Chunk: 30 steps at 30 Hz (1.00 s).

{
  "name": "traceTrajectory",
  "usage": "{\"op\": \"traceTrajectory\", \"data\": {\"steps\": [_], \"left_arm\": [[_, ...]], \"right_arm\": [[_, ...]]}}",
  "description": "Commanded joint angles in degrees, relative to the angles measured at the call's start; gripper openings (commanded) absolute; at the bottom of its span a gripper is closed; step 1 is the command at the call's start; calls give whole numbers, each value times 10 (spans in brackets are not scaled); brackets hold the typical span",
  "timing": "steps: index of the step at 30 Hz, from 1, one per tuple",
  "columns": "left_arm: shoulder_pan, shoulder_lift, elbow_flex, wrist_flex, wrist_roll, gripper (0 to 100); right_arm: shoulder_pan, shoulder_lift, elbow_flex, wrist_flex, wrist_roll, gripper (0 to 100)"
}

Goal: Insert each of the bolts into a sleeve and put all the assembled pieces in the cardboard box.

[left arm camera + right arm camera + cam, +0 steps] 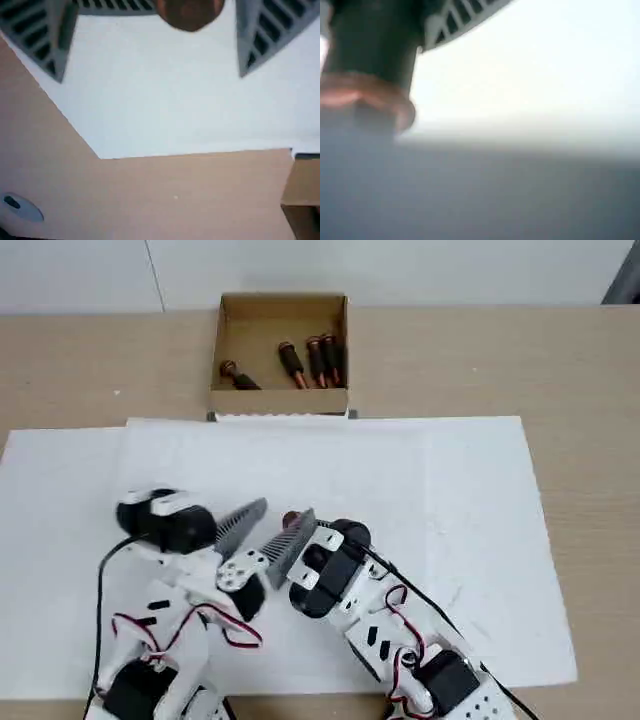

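Near, over white paper (450, 500), left gripper (150, 74) gapes wide; right gripper (420, 47) pinches a sleeved bolt (370, 60). Four assembled pieces (291, 364) lie in the far cardboard box (280, 400).

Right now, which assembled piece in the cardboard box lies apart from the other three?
The piece by the cardboard box's left wall in the high view; the other three lie grouped toward the right wall.
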Motion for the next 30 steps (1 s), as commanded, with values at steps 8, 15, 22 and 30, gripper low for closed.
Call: {"op": "traceTrajectory", "data": {"steps": [8, 15, 22, 30], "left_arm": [[-155, -6, 1, 1, -158, 4], [-200, -6, 97, -1, -258, 6], [-203, -6, 149, 0, -287, 6], [-202, -5, 175, 3, -287, 6]], "right_arm": [[82, -5, -17, -13, 4, 2], [152, -4, -8, -13, -25, 2], [205, -4, -5, 42, -92, 2], [205, -2, -39, 113, -156, 2]]}}
